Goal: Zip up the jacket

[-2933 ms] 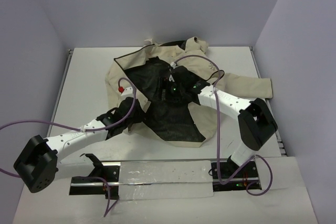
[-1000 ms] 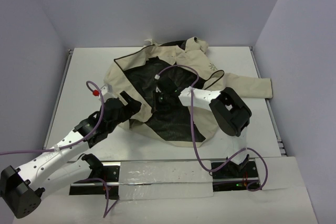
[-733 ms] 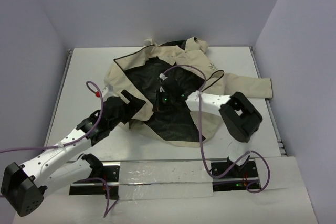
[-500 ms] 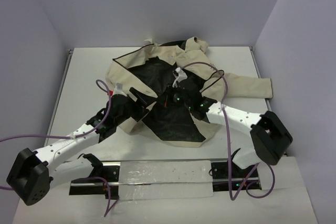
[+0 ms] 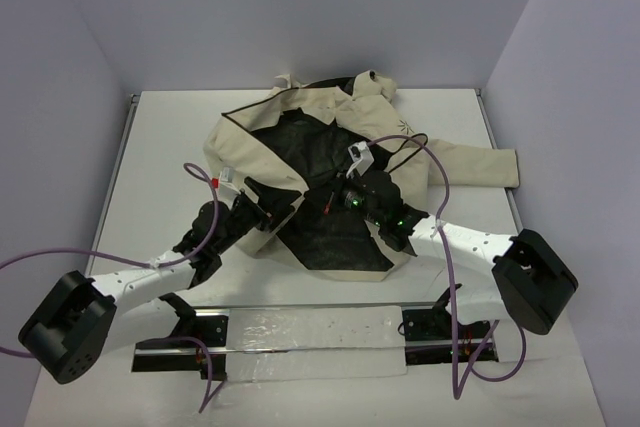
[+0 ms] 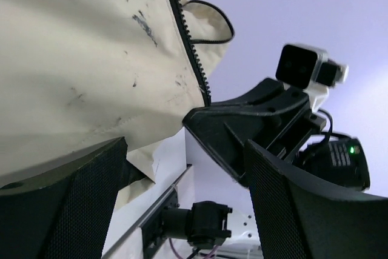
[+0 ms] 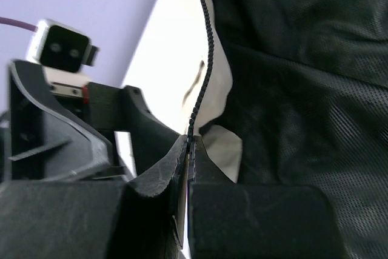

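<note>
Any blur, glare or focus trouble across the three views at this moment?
Top external: even soft light, no glare, everything sharp, the jacket easy to read. Left wrist: the left fingers loom large and dark; the zipper teeth are crisp. Right wrist: the right fingers are blurred and underlit, while the black mesh lining is in focus.

The left arm [image 5: 150, 272] stretches low from its base, forward and to the right. The left gripper [image 5: 265, 209] holds its jaws wide apart. The right arm [image 5: 470, 242] reaches forward-left with its elbow out to the right. The right gripper [image 5: 335, 199] is pinched tight on the zipper edge of the jacket [image 5: 260, 142]. The two grippers face each other, close together.
</note>
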Controlling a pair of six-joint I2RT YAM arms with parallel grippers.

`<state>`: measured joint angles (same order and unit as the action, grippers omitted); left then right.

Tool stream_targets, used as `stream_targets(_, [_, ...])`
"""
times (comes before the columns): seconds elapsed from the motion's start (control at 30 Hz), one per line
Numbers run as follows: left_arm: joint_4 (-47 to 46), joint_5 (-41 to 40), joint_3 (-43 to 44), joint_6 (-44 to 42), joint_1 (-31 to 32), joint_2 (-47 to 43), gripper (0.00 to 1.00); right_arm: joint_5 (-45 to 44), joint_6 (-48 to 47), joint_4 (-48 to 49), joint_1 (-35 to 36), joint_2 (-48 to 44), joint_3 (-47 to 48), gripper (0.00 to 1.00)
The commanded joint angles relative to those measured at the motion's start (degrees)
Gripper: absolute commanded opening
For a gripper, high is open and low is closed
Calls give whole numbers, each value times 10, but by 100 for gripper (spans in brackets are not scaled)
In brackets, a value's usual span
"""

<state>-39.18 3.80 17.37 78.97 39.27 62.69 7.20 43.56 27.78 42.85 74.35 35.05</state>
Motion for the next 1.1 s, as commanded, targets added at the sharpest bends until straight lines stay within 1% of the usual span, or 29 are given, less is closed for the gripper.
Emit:
stream_targets(0.0, [-177, 45, -19, -76, -5, 33, 84, 20, 21, 74, -3, -17, 2, 0])
stream_targets(0.07, [-145, 57, 7, -101, -7, 50, 84, 24, 25, 77, -3, -19, 1, 0])
stream_targets(0.1, [-145, 66, 12, -104, -6, 61, 84, 28, 26, 78, -3, -21, 1, 0])
stream_targets(0.17, [-175, 74, 11, -98, -9, 82, 82, 37, 25, 80, -3, -21, 3, 0])
stream_targets(0.27, [-216, 86, 10, -82, -11, 108, 75, 51, 28, 87, -3, -16, 5, 0])
stream_targets(0.4, [-239, 90, 11, -67, -11, 124, 71, 67, 38, 99, -3, 0, 5, 0])
stream_targets(0.47, [-249, 85, 6, -64, -11, 119, 68, 70, 42, 102, -3, 7, 4, 0])
stream_targets(0.6, [-260, 76, -1, -61, -11, 109, 66, 77, 51, 111, -2, 19, 2, 0])
stream_targets(0.77, [-289, 77, -3, -61, -16, 96, 70, 84, 65, 126, -5, 30, -3, 0])
stream_targets(0.8, [-298, 79, -5, -59, -18, 92, 69, 85, 64, 126, -6, 32, -3, 0])
stream_targets(1.07, [-283, 59, -18, -65, -31, 55, 65, 88, 64, 126, -6, 31, -6, 0])
